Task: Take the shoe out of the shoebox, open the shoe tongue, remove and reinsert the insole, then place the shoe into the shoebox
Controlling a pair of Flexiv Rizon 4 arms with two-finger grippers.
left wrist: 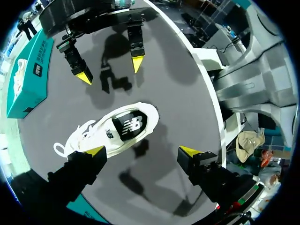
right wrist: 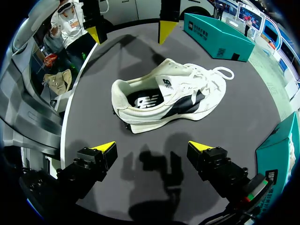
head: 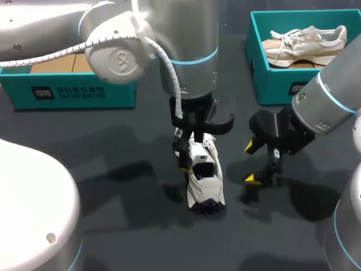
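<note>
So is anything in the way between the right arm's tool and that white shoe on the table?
Nothing visible does. Only bare dark grey table lies between the open right tool and the white sneaker with black side markings, which stands upright just ahead of it.

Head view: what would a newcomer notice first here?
A white shoe sits in the middle of the dark table, the left end effector hanging open over it and the right end effector open beside it. At the far right, a teal shoebox holds a second, beige shoe.
</note>
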